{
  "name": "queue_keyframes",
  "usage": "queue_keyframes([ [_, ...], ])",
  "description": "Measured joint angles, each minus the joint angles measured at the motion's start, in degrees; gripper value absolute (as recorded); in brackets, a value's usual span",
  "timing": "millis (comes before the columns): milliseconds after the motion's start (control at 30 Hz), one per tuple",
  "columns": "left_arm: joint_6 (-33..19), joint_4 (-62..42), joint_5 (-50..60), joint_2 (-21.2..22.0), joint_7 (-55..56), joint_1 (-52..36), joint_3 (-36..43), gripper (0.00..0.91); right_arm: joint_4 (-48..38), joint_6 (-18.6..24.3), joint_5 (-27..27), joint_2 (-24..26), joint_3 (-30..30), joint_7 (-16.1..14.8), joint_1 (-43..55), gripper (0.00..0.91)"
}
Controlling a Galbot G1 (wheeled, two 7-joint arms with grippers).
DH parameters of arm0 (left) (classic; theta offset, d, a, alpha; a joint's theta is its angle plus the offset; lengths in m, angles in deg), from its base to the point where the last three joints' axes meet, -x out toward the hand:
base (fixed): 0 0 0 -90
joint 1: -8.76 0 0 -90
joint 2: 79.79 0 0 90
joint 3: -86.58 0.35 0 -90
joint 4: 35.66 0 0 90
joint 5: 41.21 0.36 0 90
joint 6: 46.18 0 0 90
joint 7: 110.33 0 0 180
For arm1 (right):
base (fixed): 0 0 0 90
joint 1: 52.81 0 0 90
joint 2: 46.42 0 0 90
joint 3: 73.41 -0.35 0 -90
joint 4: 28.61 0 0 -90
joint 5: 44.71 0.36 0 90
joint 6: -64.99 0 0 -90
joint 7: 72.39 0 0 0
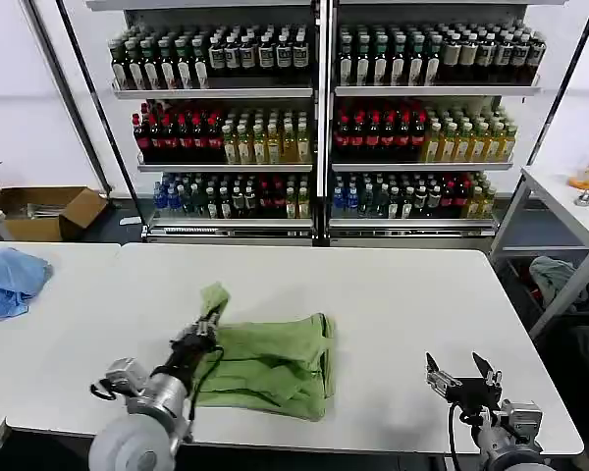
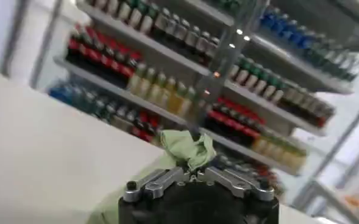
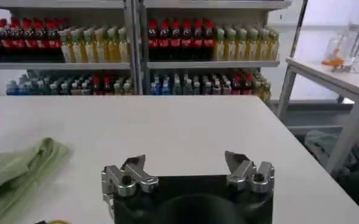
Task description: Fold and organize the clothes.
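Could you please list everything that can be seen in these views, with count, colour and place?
shirt: one, light sage green, partly folded on the near middle of the table, one corner lifted.
table: one, white, in front of the robot.
blue cloth: one, light blue, crumpled at the far left.
side table: one, white, far right.
bottle shelves: two bays, rows of dark, red, yellow and blue-capped bottles, behind the table.
cardboard box: one, brown, open, on the floor at left.
left gripper: shut on the shirt's lifted corner.
right gripper: open, over the table's near right, apart from the shirt.
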Motion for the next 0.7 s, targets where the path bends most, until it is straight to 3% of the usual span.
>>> queue_keyframes([
  [233, -0.3, -4.0, -4.1, 4.5, 0.4, -3.1, 7.0, 0.060, -0.7, 0.0, 0.0, 0.1, 0.5, 0.0, 0.7, 0.907],
  [267, -0.4, -4.8, -4.3, 5.0, 0.4, -3.6, 7.8, 0.252, -0.7, 0.0, 0.0, 0.1, 0.5, 0.0, 0.8, 0.907],
  [300, -0.4, -5.7, -4.5, 5.5, 0.4, -4.0, 8.6, 0.907, -0.8, 0.0, 0.0, 0.1, 0.6, 0.0, 0.9, 0.907],
  [700, 1.0, -11.4, -4.2, 8.1, -2.7, -7.0, 15.4, 0.907, -2.3, 0.2, 0.5, 0.8, 1.1, -0.1, 2.4, 0.907],
])
